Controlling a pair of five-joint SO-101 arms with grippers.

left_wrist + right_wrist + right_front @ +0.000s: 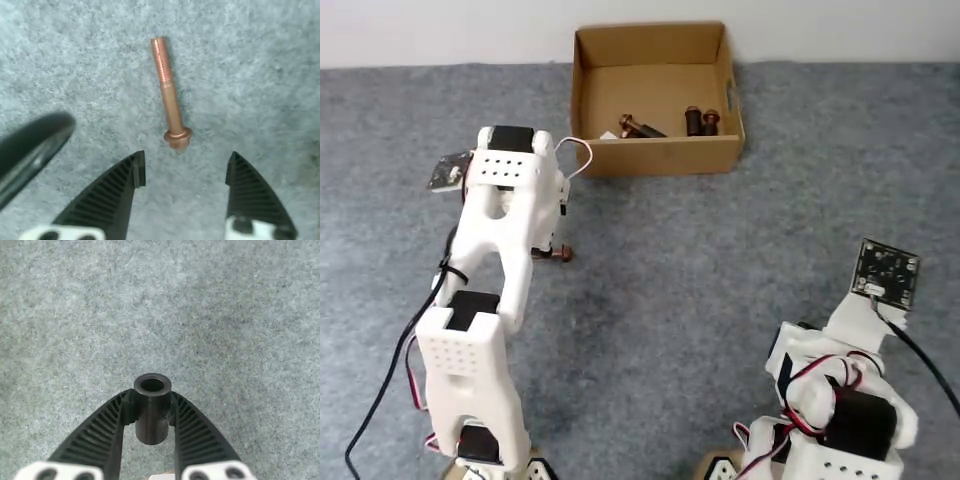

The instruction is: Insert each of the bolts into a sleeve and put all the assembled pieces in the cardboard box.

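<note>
Right gripper: fingers closed on black sleeve, held between tips, open bore end toward wrist camera. Left gripper: fingers spread apart, touching nothing. Copper bolt lies flat on grey table just beyond tips, head nearest, in line with gap. Farther: cardboard box, assembled pieces inside.

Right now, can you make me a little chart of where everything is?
bolt: lying loose on the table, just ahead of the left gripper
left gripper: open, holding nothing
right gripper: shut on a sleeve
box: some pieces already inside
still to do: bolt not yet in the sleeve
</note>
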